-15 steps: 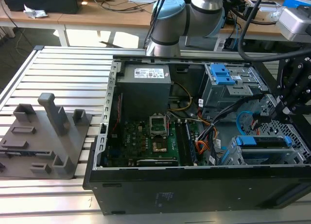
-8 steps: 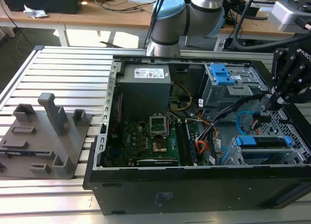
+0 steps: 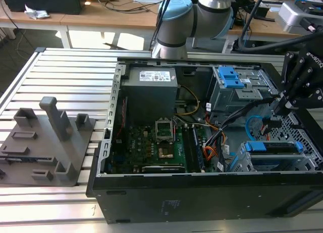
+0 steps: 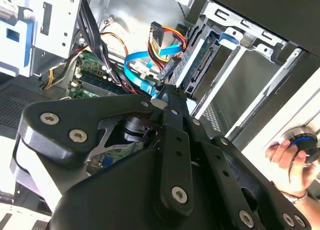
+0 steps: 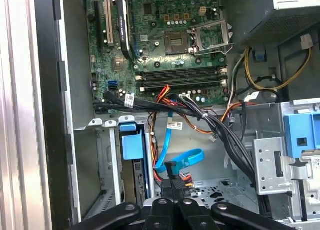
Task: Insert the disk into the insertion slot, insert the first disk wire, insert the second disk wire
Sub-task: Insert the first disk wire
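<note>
Blue second disk wire [image 5: 192,156] held in the closed claw [image 5: 172,184], disk [image 5: 132,146] already seated in insertion slot [image 5: 111,160]

the arm [image 3: 174,20] was silver-grey tubing with pale blue joint caps. its gripper [image 4: 167,93] was a black linkage of flat bars pinned with silver screws [image 4: 179,194], carrying what seemed white lettering in the exterior view.

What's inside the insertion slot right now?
The disk in its blue carrier sits in the insertion slot; its connector edge shows in the second wrist view. Cage walls cover the rest.
</note>
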Tool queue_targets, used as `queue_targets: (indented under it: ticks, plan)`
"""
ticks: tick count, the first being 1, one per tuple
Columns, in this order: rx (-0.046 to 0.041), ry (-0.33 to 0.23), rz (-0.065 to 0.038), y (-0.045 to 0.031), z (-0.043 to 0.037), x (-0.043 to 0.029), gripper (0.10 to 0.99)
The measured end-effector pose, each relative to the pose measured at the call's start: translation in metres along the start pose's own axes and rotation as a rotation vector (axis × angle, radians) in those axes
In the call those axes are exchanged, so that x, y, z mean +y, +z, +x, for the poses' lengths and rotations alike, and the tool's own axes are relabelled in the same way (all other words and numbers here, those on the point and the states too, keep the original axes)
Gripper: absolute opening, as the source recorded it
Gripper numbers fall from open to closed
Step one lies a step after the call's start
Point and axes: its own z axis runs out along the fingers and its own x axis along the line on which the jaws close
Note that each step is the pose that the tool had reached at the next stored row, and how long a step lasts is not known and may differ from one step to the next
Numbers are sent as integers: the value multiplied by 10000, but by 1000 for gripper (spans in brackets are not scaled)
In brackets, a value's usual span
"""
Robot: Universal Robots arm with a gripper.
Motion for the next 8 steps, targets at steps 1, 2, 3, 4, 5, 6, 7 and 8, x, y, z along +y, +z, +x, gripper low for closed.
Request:
queue_targets:
  ticks: [1, 2, 3, 4, 5, 6, 7, 8]
  plan:
    - [-1, 15, 0, 7, -1, 0, 106]
    - [-3, 33, 0, 24, -3, -1, 106]
    - [-6, 45, -2, 41, -5, -2, 106]
    - [-4, 54, -7, 63, -9, -12, 106]
    - [-4, 56, -12, 80, -13, -24, 106]
    - [-4, 57, -21, 99, -19, -43, 106]
    - [0, 56, -25, 109, -27, -59, 106]
    - [5, -25, -25, 127, -37, -72, 106]
